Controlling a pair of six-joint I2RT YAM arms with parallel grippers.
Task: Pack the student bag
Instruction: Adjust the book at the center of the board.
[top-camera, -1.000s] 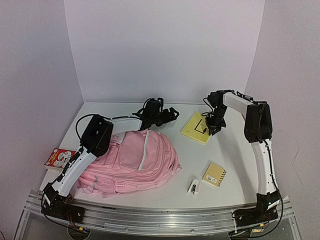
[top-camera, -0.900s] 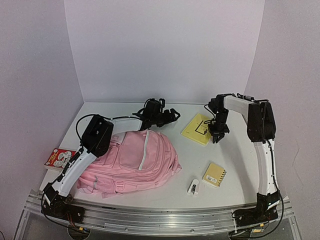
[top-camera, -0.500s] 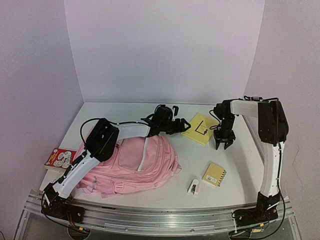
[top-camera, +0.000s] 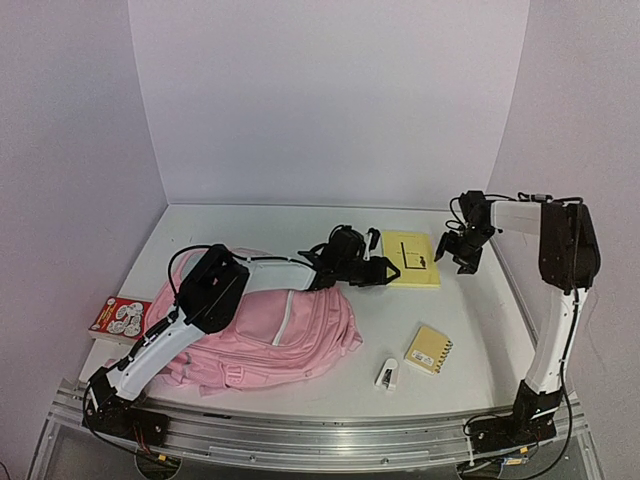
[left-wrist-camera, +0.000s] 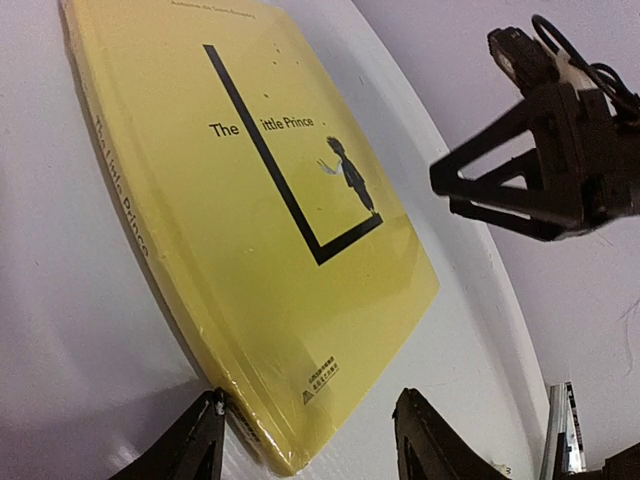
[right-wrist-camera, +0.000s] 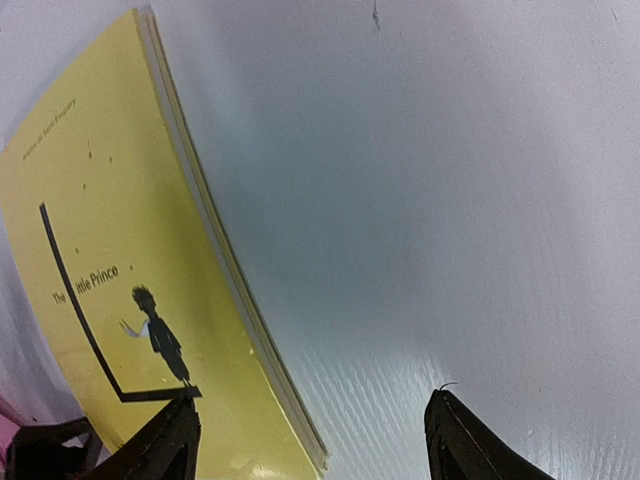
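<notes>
The student bag (top-camera: 305, 325), a big pink backpack, lies at the front left of the table with my left arm stretched over it. A yellow book, "The Little Prince" (top-camera: 410, 260) (left-wrist-camera: 250, 180) (right-wrist-camera: 100, 280), lies flat to its right. My left gripper (top-camera: 385, 268) (left-wrist-camera: 312, 440) is open, and the book's near corner sits between its fingers. One left fingertip (left-wrist-camera: 205, 430) touches the spine edge. My right gripper (top-camera: 455, 250) (right-wrist-camera: 310, 440) is open, low at the book's right edge, holding nothing.
A small tan spiral notebook (top-camera: 430, 349) and a white stapler (top-camera: 388, 374) lie at the front right. A red-covered book (top-camera: 118, 316) rests at the table's left edge. White walls close in the back and sides of the table (top-camera: 480, 320).
My right gripper opened, let go of the yellow book and drew back to the right. The book now lies squarer. My left gripper reached right to the book's corner, its jaws narrowing.
</notes>
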